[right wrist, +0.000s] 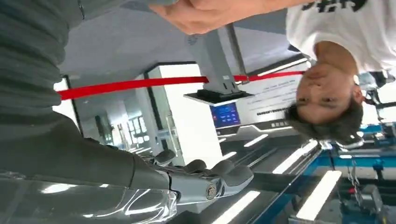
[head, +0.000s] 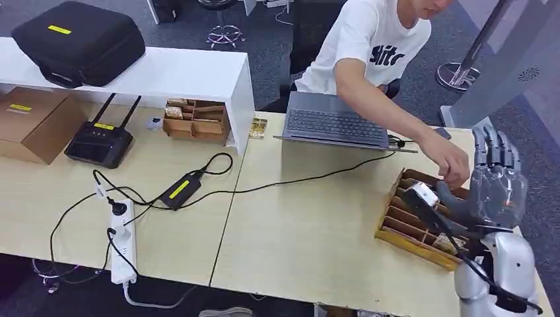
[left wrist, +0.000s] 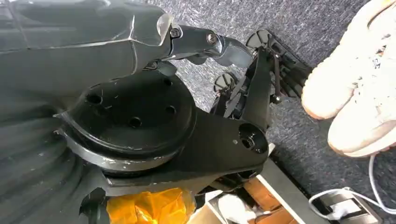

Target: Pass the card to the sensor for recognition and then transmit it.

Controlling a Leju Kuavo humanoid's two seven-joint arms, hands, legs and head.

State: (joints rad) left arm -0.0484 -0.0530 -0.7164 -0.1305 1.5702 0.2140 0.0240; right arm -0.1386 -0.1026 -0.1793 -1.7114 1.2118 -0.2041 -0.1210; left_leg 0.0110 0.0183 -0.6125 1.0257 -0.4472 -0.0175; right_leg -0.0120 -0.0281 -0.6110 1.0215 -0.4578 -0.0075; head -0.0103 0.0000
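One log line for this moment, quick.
right robot hand: raised, open, empty | person's hand: reaching into wooden tray | card: not picked up

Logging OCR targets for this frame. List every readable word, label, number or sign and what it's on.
"sitr": dark letters, partly hidden by the arm, on the person's white T-shirt; uncertain.
Yellow labels on the black case, cardboard box, router and power adapter: too small to read.
Blue screen and white sign, right wrist view: upside down, blurred, unreadable.
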